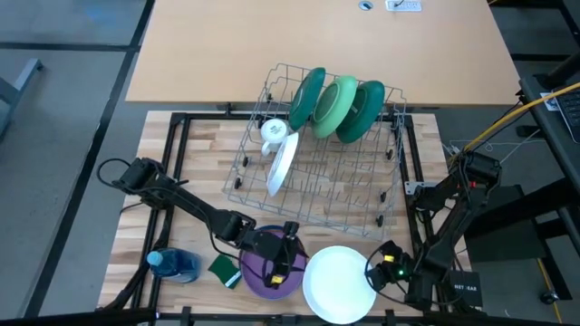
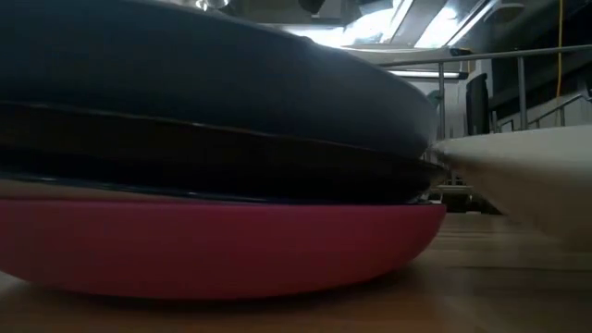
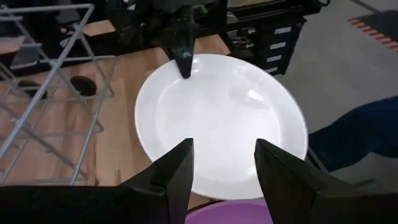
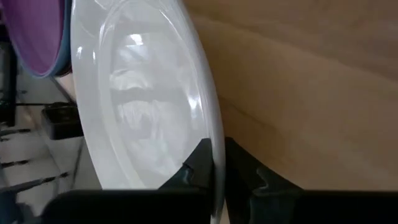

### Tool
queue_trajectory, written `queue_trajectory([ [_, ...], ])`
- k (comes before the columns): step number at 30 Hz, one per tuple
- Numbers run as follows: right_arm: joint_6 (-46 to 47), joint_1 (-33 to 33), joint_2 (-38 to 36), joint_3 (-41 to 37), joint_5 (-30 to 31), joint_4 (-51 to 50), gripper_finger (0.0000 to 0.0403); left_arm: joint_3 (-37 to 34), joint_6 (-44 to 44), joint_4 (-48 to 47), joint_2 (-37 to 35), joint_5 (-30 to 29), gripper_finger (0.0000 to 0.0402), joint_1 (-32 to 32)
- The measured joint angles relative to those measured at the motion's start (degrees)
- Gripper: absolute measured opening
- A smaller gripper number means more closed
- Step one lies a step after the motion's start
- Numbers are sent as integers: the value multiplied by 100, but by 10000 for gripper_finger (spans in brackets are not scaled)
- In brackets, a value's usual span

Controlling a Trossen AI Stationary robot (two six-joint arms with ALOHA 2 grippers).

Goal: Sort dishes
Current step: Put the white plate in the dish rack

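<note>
At the front edge of the table, the right gripper has its jaws pinched tight on the rim of a white plate, which lies just right of a purple plate; the 2 fingers meet on either side of the thin white edge. The left gripper hovers over the purple plate with its jaws parted and nothing between them, pointed toward the white plate beyond. In the low view the purple plate tops a stack (a pink plate at the bottom, darker ones above it), and the stack fills most of that picture. Behind, a wire dish rack stands in the middle of the table, holding 3 green plates upright in a row at its far side, a light green one between 2 darker ones. Another white plate stands tilted on edge at the rack's left side, just beside a small white mug. Left of the purple plate sit a small green sponge and a blue bottle lying near the table's front left corner.
</note>
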Motion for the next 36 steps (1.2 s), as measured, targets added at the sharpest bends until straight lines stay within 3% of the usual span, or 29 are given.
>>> queue_trajectory([
  [15,6,0,0,965,21,-1660,17,0,-1448,-13,0,0,159,254],
  [26,6,-3,-11,1268,414,-2004,18,4,-2642,-33,350,0,159,334],
  [36,-438,-333,-11,1268,397,-1952,17,4,-3126,-85,378,24,159,337],
])
